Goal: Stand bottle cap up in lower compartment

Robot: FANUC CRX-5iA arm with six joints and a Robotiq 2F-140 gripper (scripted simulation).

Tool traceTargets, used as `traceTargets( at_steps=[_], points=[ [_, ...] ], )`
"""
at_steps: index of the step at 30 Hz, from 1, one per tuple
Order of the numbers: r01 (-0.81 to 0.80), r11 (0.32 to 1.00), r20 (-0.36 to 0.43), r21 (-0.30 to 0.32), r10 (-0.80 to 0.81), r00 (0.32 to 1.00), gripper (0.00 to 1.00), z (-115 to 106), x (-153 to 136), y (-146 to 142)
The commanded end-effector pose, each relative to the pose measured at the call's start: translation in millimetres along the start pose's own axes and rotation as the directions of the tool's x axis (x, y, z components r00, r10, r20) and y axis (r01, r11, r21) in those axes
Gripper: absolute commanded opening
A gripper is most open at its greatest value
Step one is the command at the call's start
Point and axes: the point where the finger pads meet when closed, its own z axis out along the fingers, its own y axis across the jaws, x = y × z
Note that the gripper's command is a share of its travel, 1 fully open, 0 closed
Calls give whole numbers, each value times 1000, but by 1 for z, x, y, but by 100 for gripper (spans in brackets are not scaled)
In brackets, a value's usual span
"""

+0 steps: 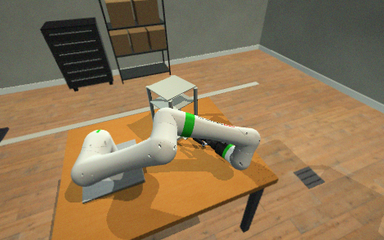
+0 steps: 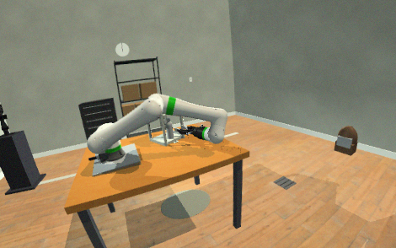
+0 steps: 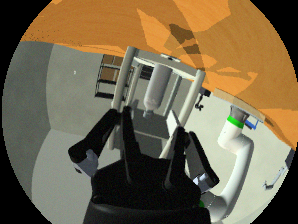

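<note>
The bottle (image 2: 169, 129) (image 3: 158, 86) is grey and stands cap up in the lower compartment of the shelving unit (image 1: 171, 86) (image 2: 157, 138) (image 3: 121, 85). It looks upright, roughly in line with the posts; a tilt of a few degrees cannot be told. The wrist view shows it upside down, with its base on the compartment floor. In the top view the arm hides it. My gripper (image 1: 194, 140) (image 2: 179, 132) (image 3: 153, 110) is open and empty, roughly level. Its fingertips are apart from the bottle, at the unit's open side. The lip is too small to make out.
The unit's posts rise close to the fingertips, and its middle shelf lies above the bottle. The arm's base plate (image 1: 136, 180) (image 2: 130, 160) is bolted on the wooden table (image 1: 183, 181) (image 2: 180, 162). A dark drawer cabinet and a rack with cartons stand beyond the table.
</note>
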Motion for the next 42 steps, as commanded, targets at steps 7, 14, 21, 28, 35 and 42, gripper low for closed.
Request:
traceTargets(
  at_steps=[7,14,21,28,35,42],
  points=[
    [0,1000,0,0,0,1000,47,0,-2,0],
    [0,1000,0,0,0,1000,47,0,-11,0],
    [0,1000,0,0,0,1000,47,0,-21,0],
    [0,1000,0,0,0,1000,47,0,-40,0],
    [0,1000,0,0,0,1000,47,0,-61,0],
    [0,1000,0,0,0,1000,47,0,-75,0]
  ],
)
